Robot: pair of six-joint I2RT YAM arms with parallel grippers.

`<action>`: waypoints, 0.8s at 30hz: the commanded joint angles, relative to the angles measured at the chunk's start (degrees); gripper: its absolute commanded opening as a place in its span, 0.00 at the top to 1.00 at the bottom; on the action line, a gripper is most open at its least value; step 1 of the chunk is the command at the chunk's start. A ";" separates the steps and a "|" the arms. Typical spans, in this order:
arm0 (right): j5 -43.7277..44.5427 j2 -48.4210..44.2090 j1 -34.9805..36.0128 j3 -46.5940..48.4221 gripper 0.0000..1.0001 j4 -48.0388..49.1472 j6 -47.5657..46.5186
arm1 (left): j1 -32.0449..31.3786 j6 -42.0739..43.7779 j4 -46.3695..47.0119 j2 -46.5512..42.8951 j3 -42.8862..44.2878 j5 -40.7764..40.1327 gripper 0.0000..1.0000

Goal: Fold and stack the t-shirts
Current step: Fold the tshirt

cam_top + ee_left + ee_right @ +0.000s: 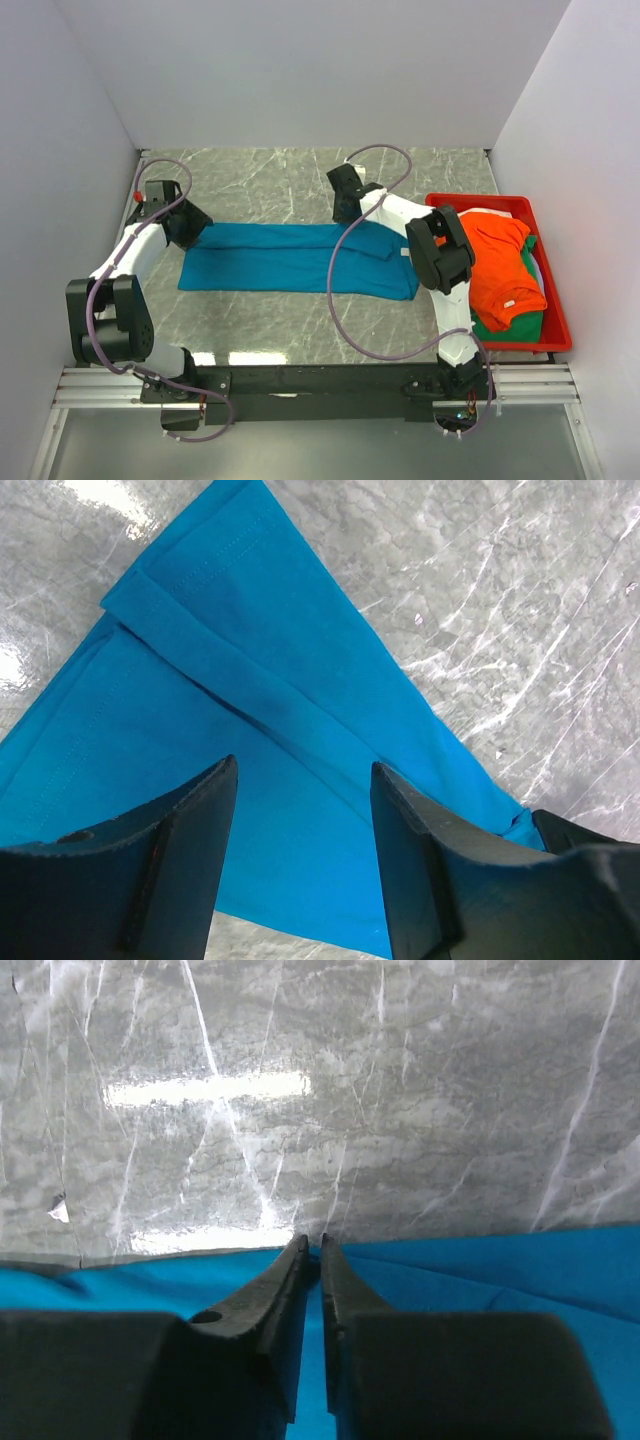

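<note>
The teal-blue t-shirt [280, 258] lies flat on the marble table as a long folded strip. My left gripper [190, 225] hovers over its far left corner, open and empty, and the folded hem [250, 680] shows between the jaws [300, 765]. My right gripper [345, 212] is at the shirt's far edge near the middle. Its jaws [312, 1240] are pressed almost together on the edge of the teal cloth [500, 1270]. An orange t-shirt [500, 265] lies on a green one [510, 325] in the bin, and a sliver of white cloth [537, 262] shows beside them.
The red plastic bin [475, 198] stands at the table's right edge, beside my right arm. Grey walls close the table at the back and both sides. Bare marble [270, 180] lies beyond the shirt and also in front of it.
</note>
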 commanded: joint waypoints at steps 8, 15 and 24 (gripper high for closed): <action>2.56 -9.06 1.38 -4.90 0.98 1.21 1.68 | -0.36 -0.11 3.00 -1.30 -1.71 2.40 0.39; 2.74 -14.78 2.52 -10.79 1.00 2.70 3.08 | -0.36 -0.91 3.80 -1.21 -2.68 3.11 0.38; 2.83 -21.98 4.54 -20.11 1.00 5.95 5.89 | 0.43 -2.66 4.32 1.42 -1.36 6.62 0.36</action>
